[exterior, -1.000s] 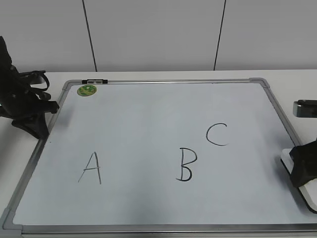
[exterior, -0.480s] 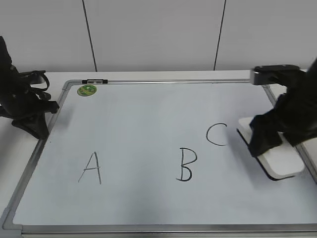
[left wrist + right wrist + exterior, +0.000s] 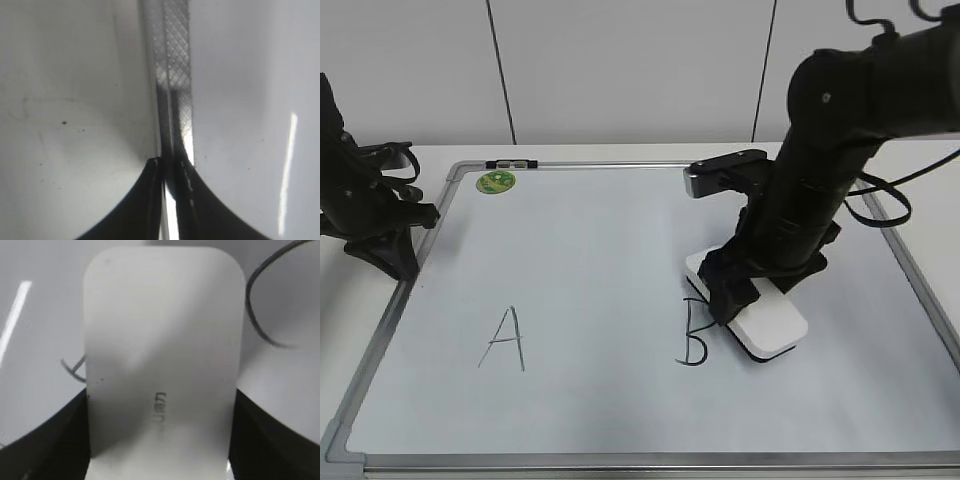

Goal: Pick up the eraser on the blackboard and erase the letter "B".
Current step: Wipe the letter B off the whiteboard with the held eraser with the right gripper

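The right pincer (image 3: 740, 290) is gripping the eraser (image 3: 752, 308) by its long sides, having swept it in from the board's right edge over the C onto the B (image 3: 692, 345), whose top is getting covered. The left pincer (image 3: 169, 167) is sitting nearly shut at the board's (image 3: 620, 420) left frame.

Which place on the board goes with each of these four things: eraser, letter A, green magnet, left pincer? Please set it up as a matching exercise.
Things:
1. eraser
2. letter A
3. green magnet
4. left pincer

Places:
a. top left corner of the blackboard
b. lower left part of the board
c. over the board's left frame
d. held in the right pincer, at the right side of the letter B

Pairs: 1-d, 2-b, 3-a, 4-c
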Controlling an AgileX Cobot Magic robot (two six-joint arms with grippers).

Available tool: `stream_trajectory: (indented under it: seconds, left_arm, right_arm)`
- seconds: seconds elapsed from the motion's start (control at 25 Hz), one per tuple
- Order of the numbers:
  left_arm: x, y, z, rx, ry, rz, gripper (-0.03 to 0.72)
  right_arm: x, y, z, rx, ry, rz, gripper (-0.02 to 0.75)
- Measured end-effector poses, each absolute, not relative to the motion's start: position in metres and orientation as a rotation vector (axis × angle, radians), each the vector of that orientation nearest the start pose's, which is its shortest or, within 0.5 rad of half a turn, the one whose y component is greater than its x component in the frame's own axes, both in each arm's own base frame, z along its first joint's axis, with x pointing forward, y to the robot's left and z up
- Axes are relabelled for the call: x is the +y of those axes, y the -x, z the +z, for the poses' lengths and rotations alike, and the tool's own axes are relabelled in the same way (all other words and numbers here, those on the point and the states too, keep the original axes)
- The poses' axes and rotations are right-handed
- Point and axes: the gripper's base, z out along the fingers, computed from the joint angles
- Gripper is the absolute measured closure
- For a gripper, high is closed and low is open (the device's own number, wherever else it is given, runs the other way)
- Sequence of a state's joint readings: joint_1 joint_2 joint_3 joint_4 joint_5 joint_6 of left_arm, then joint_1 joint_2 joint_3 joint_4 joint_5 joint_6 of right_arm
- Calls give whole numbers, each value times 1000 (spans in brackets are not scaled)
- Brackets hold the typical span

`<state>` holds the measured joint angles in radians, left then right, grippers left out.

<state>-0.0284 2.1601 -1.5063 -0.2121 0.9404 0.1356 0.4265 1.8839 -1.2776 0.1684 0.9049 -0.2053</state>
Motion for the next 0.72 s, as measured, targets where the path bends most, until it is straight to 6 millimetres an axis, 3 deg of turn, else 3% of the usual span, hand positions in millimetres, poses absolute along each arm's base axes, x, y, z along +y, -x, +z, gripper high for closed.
stream_trajectory:
  seconds: [0.28,0.44,0.72]
  left_arm:
    - [-27,-418,131,3057,-67,-263,656]
    - [-27,-418,131,3057,-67,-263,656]
    - [-27,-419,131,3055,-67,-262,656]
  right_arm:
    - [173,-359,160,2901,837,180,206]
    - [174,-363,148,2929,849,170,206]
    - [179,-362,147,2927,894,154,206]
